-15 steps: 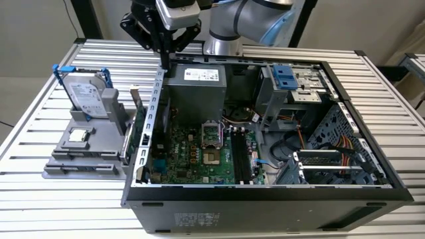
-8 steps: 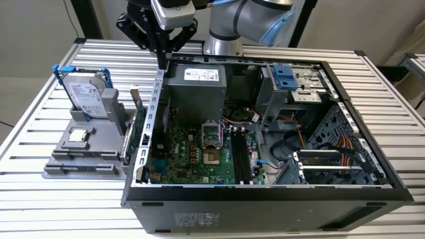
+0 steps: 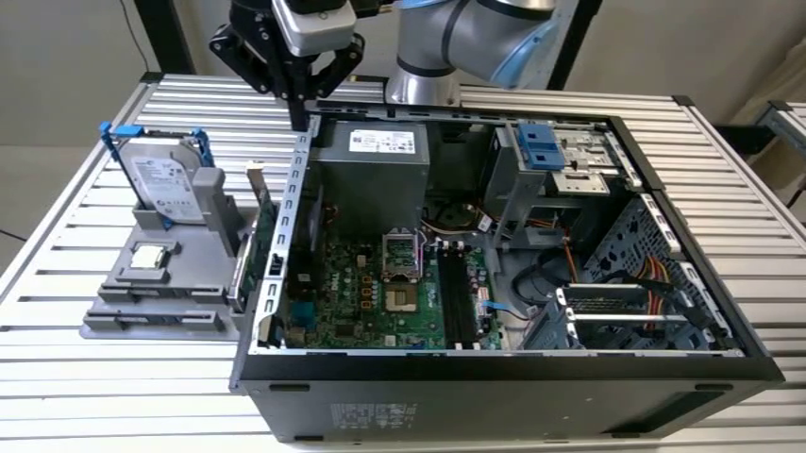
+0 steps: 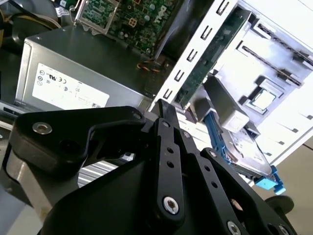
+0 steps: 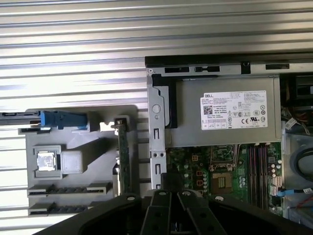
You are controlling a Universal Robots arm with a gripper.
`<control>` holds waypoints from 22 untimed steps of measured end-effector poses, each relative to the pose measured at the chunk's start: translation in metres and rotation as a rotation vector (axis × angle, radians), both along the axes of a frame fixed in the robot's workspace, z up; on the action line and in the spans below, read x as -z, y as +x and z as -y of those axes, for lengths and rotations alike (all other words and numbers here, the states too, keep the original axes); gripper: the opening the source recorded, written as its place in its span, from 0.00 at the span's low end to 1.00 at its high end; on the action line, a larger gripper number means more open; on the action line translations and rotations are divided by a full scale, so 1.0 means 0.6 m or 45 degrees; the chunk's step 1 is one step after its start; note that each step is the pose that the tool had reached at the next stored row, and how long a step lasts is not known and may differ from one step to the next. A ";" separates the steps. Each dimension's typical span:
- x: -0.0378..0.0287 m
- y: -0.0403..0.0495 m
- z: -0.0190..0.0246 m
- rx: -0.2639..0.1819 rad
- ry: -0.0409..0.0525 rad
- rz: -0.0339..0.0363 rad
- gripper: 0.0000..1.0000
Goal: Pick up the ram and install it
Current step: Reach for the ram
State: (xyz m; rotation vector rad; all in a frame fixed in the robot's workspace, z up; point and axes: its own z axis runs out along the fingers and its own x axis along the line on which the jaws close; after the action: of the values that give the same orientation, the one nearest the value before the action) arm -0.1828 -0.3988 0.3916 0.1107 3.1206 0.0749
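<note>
– Since the tool is pinched shut and empty, what helps?
– Open it wide above the ram. It seems to sit in the grey tray beside the computer case.

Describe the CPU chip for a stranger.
To the exterior view's left of the open computer case stands a grey holder. The CPU chip lies flat in it, next to the upright hard drive: small, square, silver, unlike the green expansion card.
</note>
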 end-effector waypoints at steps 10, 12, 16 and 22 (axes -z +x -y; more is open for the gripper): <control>0.000 -0.017 0.0000 0.000 0.000 0.0000 0.00; 0.000 -0.021 0.0000 0.000 0.000 0.0000 0.00; 0.000 -0.031 0.0000 0.000 0.000 -0.0001 0.00; 0.000 -0.044 0.0000 0.000 0.000 -0.0001 0.00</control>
State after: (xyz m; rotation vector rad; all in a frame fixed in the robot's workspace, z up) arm -0.2094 -0.3988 0.3916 0.1107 3.1206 0.0749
